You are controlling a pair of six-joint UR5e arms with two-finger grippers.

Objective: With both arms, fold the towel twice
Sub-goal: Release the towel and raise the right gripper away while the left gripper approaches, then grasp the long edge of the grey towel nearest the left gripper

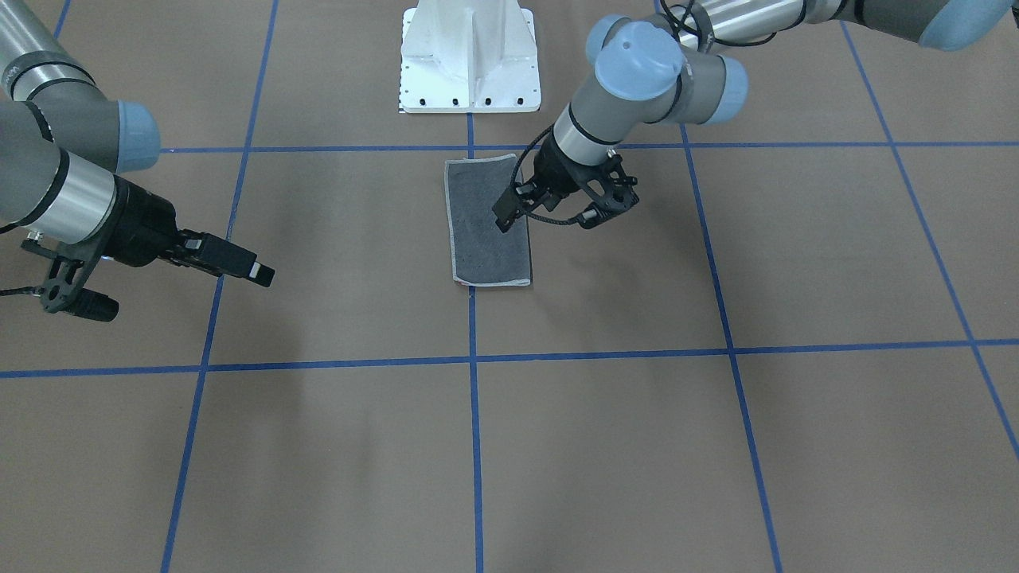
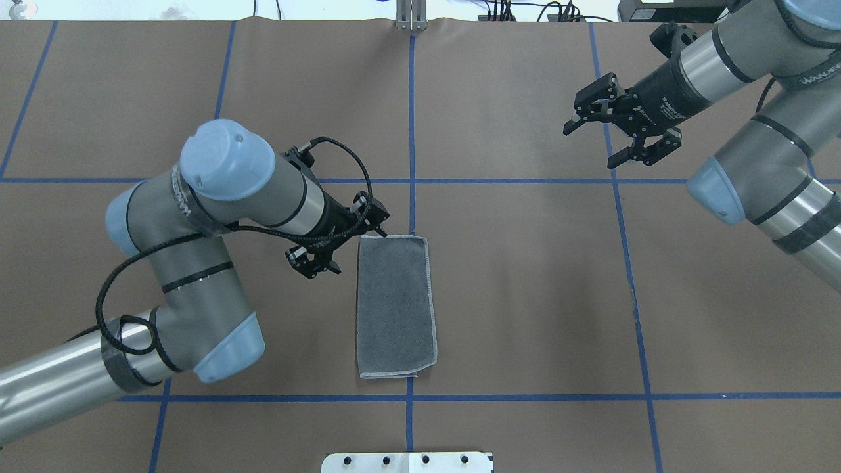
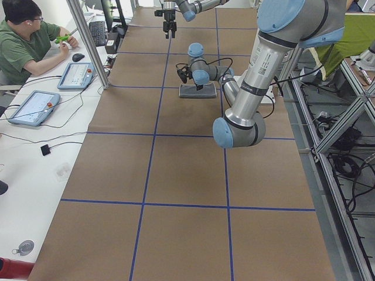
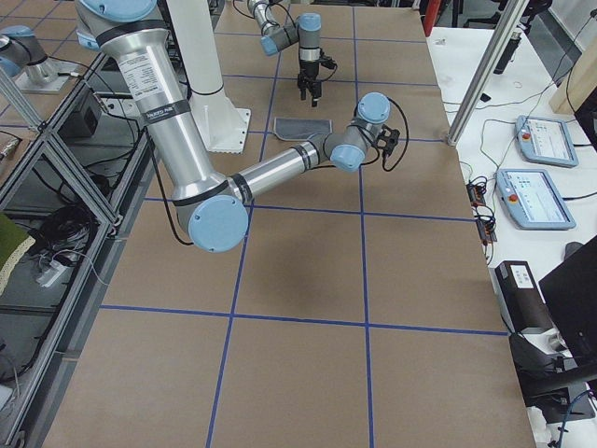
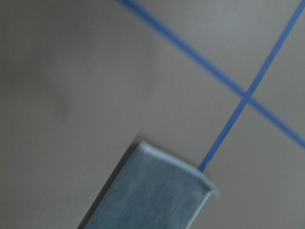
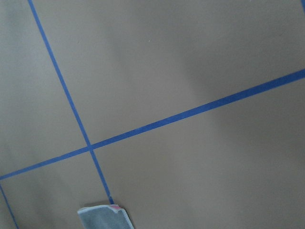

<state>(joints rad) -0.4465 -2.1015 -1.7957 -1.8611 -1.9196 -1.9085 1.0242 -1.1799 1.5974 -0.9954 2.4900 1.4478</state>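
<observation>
The towel (image 2: 395, 305) was seen folded into a narrow strip, dark grey face up with the pale stitched edge showing, laid flat on the brown table (image 2: 525, 295) across the central blue tape line (image 2: 410, 118), a short way out from the white pedestal base (image 1: 470, 56); a sliver of pink was caught at one corner in the right wrist view. The left gripper (image 2: 379, 228) was held low beside the strip's far corner on the robot's left; contact could not be made out, but its fingers were spread apart. The right gripper (image 2: 570, 123) was held well apart from the towel, over bare table; its fingers were likewise spread apart.
</observation>
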